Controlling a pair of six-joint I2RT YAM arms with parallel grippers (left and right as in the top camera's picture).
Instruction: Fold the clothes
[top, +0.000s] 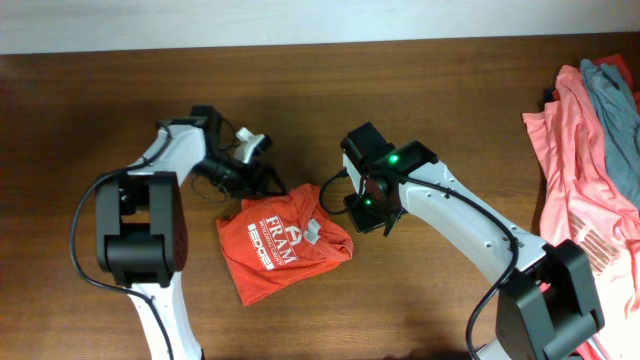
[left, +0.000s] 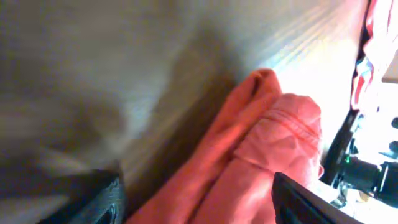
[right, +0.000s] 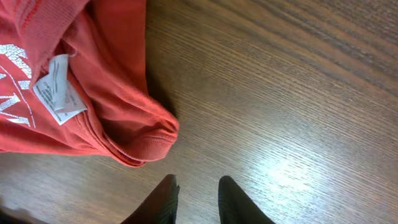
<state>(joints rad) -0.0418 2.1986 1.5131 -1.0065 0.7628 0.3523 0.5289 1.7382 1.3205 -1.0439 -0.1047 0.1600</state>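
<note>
Item: orange-red T-shirt (top: 285, 245) — soft jersey with a cracked white "FRAM" print and a white care label (right: 57, 90), lying rumpled at the centre of the worktop (top: 420, 90). Left claw (left: 196, 190) at its 11 o'clock, fingers wide apart over bunched cloth. Right claw (right: 198, 186) at 2 o'clock, narrowly apart, empty, over bare woodgrain. Risk: limp cloth may drag whole instead of creasing — or the right claw may miss the rolled hem. Pink-and-grey pile (top: 590, 150) at 3 o'clock

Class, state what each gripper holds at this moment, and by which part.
Nothing is held. The right gripper is open over the table beside the shirt; the left gripper straddles its bunched edge, unclamped.
</note>
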